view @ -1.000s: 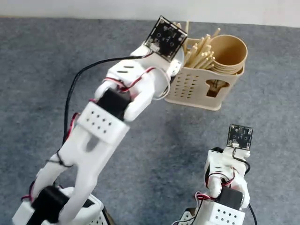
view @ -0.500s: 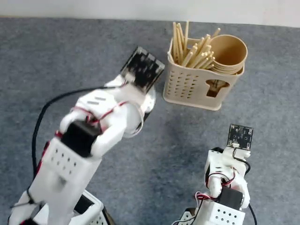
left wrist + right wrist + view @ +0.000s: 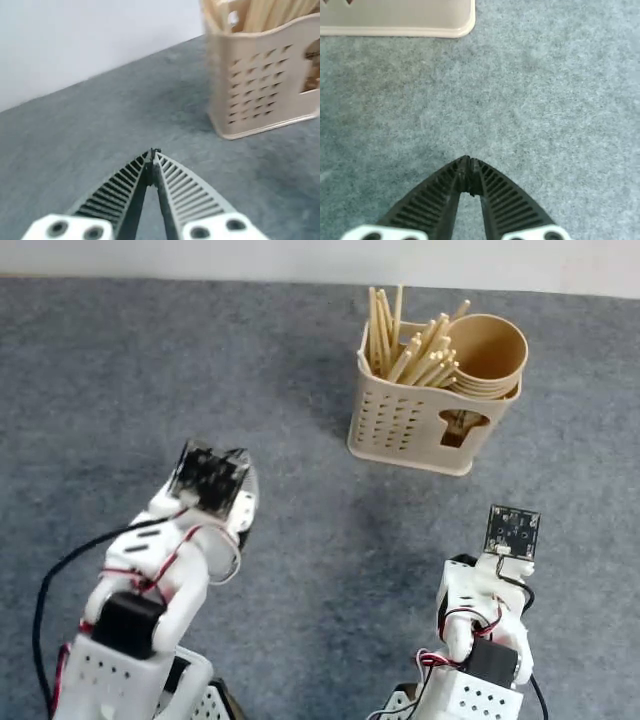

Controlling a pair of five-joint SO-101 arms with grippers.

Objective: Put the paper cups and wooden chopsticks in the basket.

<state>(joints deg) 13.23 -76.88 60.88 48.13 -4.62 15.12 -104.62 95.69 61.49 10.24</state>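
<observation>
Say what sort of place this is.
Likely a robot test bench: two white jointed arms on a grey carpeted tabletop, with a beige perforated plastic basket holding wooden chopsticks and paper cups.

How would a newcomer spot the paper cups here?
On the grey table, find the beige perforated basket at the far edge. The paper cups sit nested at one end: a round, open-mouthed stack, unlike the thin wooden chopsticks bundled beside them.
</observation>
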